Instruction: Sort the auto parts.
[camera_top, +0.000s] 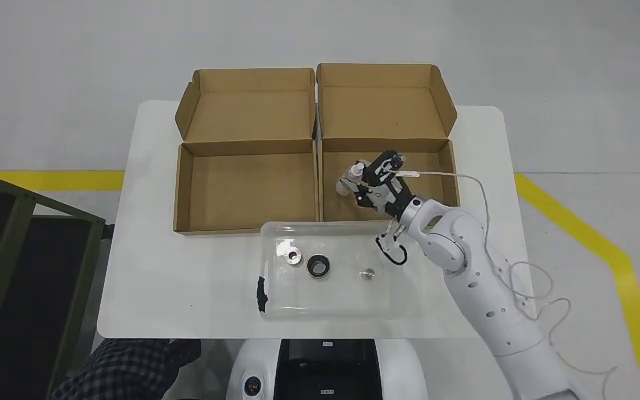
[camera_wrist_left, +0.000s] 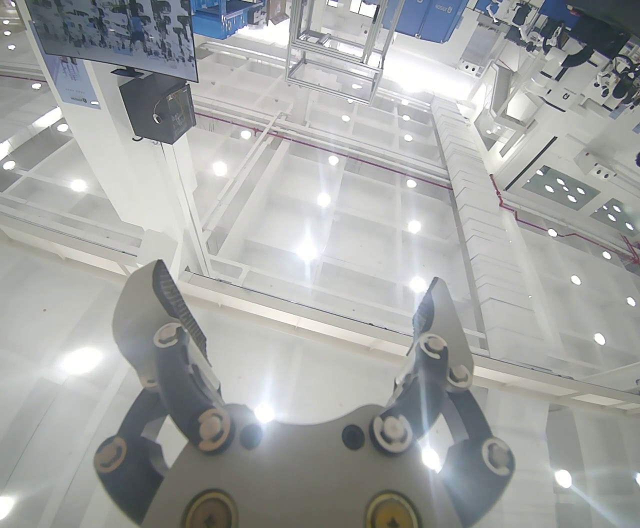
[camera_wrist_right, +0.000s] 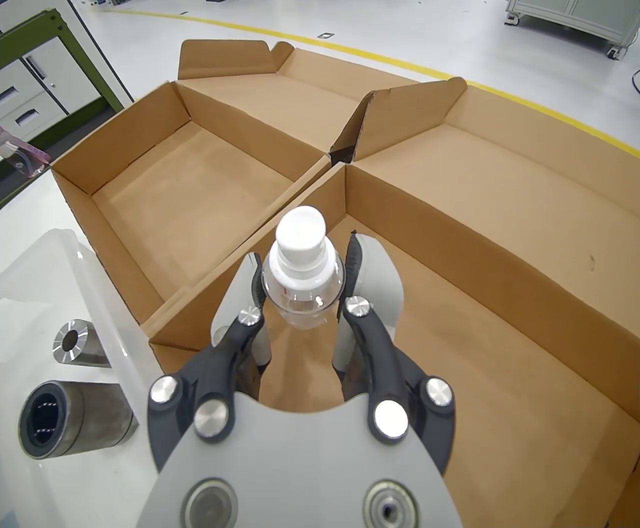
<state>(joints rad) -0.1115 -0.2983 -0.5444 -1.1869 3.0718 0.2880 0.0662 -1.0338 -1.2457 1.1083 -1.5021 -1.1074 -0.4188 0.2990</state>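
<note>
Right gripper (camera_wrist_right: 303, 262) clamps bottle (camera_wrist_right: 302, 296) by its sides, cap pointing up.

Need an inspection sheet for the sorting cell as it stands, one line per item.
Surface: white table carrying two boxes and a tray.
Job's things: left box and right box open, side by side, no parts seen inside. Clear tray holds a steel sleeve, dark bushing and small metal part.
Clutter: nothing seen.
Grippers: right gripper shut on a white-capped bottle over the right box; left gripper empty, fingers apart, pointing at the ceiling.
Cables: white cable loops loosely off the right arm.
Surroundings: yellow floor line, green rack.
</note>
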